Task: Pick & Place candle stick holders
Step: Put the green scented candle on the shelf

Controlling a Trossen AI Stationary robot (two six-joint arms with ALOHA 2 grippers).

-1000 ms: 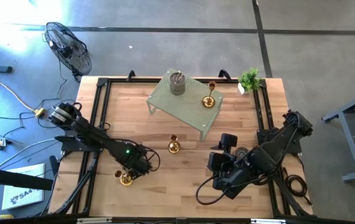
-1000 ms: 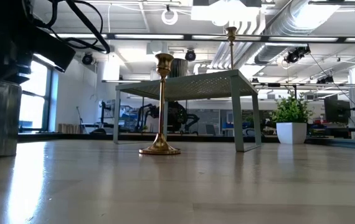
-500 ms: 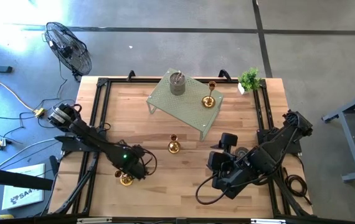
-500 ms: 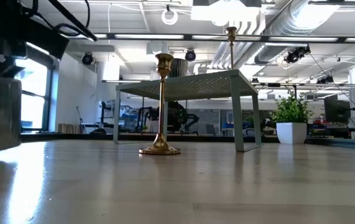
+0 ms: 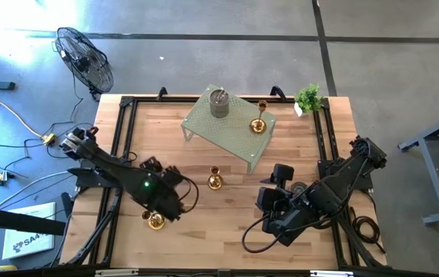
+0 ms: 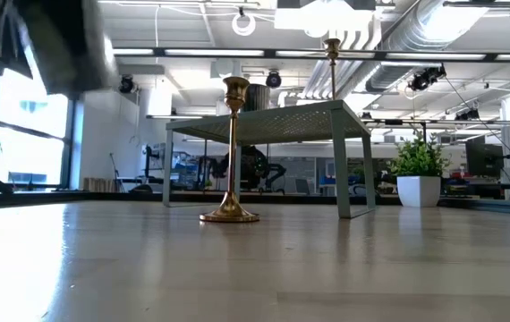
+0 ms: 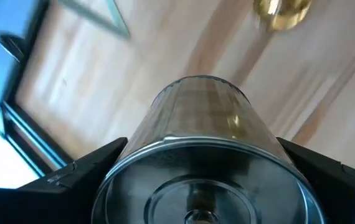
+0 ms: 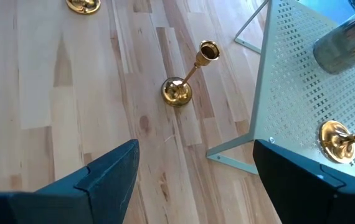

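Nearest the front edge, a low gold holder (image 5: pixel 155 221) stood on the counter (image 5: pixel 227 231), just beside the left pincer (image 5: pixel 167 192) but not in it. That pincer was clamped on a grey cup (image 7: pixel 205 124), one finger on each side of its wall. A second ago, the low view showed this cup resting on the wood at the left; it had since risen clear, leaving only the dark blur of the arm. I judged the pick done and the carry towards the rack begun.

On the other side, the right pincer (image 8: pixel 193 162) waited with its fingers apart and nothing between them.

Farther in, a tall gold holder (image 5: pixel 215 181) stood mid-counter, well apart from both pincers and probably next in line.

Beyond it, the pale green rack (image 5: pixel 235 135) already bore a second grey cup (image 5: pixel 219 102) and another gold holder (image 5: pixel 259 123). The potted plant (image 5: pixel 309 97) sat at the far corner.
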